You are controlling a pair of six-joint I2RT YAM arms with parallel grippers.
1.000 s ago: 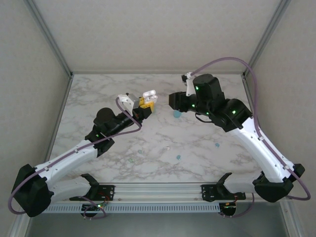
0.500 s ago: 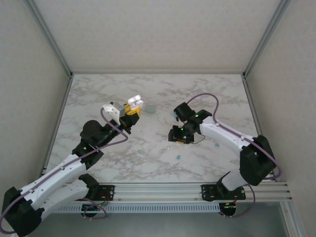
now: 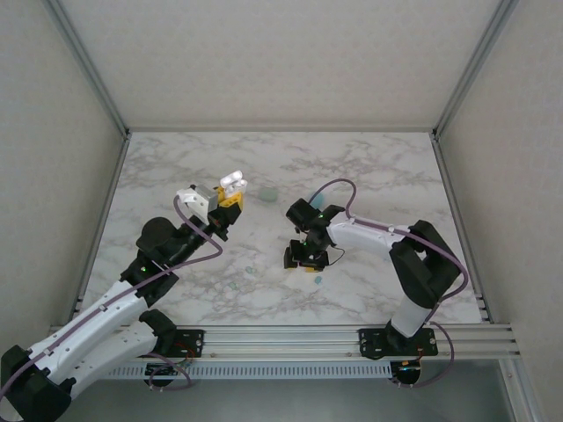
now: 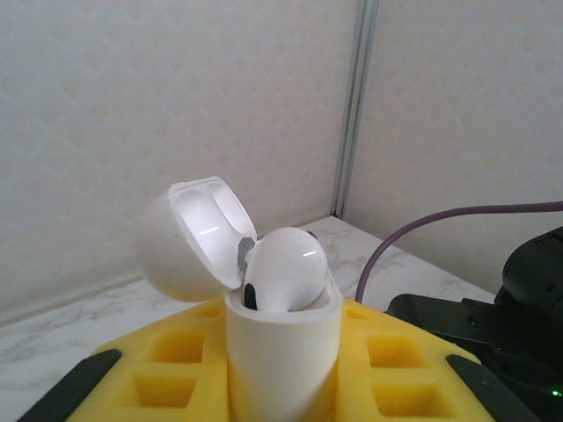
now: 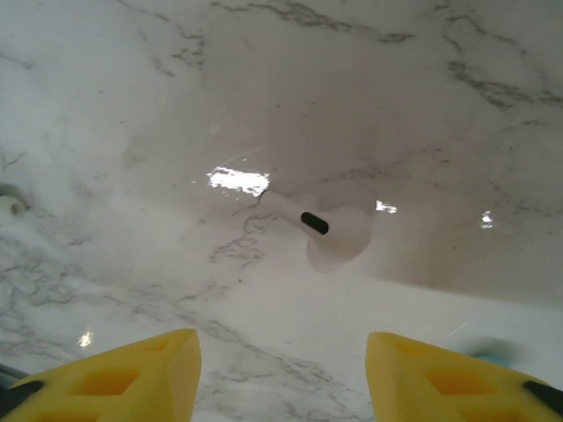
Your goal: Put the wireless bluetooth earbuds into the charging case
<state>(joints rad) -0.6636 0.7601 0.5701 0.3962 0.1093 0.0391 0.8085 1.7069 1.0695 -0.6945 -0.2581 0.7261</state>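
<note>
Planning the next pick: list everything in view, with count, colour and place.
White plastic charging case: one, lid open, in the left gripper.
Rounded white earbud: one, seated in that case.
White stemmed earbud: one, on the marble under the right gripper.
Small blue-teal patch: one, on the table beside the right gripper.
Pale green rounded piece: one, right of the held case.
Grey-veined marble table: one.
Left gripper: yellow fingers, shut on the case.
Right gripper: yellow fingers, open.

Charging case (image 4: 281,352): white, lid open, upright, raised left of centre; one white earbud (image 4: 283,271) seated inside. Second white earbud (image 5: 327,234): loose, lying on its side, near centre.
</note>
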